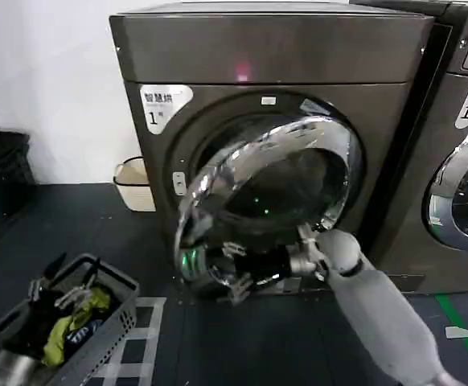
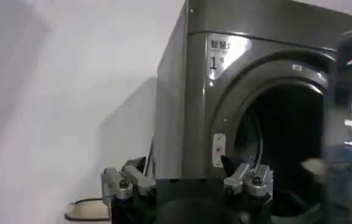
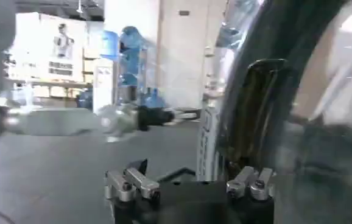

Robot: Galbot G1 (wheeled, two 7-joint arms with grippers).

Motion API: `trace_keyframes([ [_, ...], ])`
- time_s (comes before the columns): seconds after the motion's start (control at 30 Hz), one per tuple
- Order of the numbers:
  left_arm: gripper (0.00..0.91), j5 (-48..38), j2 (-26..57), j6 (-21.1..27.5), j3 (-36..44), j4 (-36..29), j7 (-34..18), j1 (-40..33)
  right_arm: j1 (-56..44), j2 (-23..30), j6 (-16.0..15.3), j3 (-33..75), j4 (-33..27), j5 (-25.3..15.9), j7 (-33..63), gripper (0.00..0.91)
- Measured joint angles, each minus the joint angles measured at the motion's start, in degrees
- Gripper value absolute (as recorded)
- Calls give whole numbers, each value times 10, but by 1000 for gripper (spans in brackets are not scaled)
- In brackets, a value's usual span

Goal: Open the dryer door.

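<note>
Already the dryer door stands partly swung out from the dryer, hinged on its right side, its chrome rim's free edge lying low and left of the drum opening. The right gripper sits at the door's lower rim, just left of its own wrist; whether it clasps the rim I cannot tell. Its forearm reaches in from the lower right. The left gripper hangs released, facing the dryer's left front.

The dryer door stands ajar before its drum opening, a basket front-left.
</note>
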Motion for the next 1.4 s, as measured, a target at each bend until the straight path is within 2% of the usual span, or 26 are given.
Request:
trace_keyframes([
  [0.13, 907, -17, 41, -9, 45, 38, 5, -44, -38, -27, -1, 31, 30, 4, -22, 907],
  [0.3, 907, -29, 84, -29, 124, 103, 35, -121, -90, -57, 4, 69, 71, 22, -30, 907],
  [0.5, 907, -42, 99, -41, 226, 175, 54, -216, -153, -88, 11, 136, 111, 48, -30, 907],
  [0.8, 907, -52, 86, -40, 348, 213, 67, -315, -245, -94, 19, 283, 108, 52, -22, 907],
  [0.93, 907, -47, 74, -41, 399, 221, 71, -355, -298, -90, 31, 368, 113, 60, 15, 907],
  [1.03, 907, -36, 61, -48, 437, 234, 78, -387, -336, -82, 31, 427, 124, 36, 45, 907],
  [1.2, 907, -39, 47, -48, 499, 244, 94, -429, -374, -58, 35, 513, 138, 46, 133, 907],
  [1.33, 907, -42, 52, -48, 543, 231, 101, -447, -409, -35, 63, 580, 149, 44, 216, 907],
  [1.4, 907, -45, 55, -48, 565, 222, 103, -457, -426, -24, 76, 610, 151, 30, 261, 907],
])
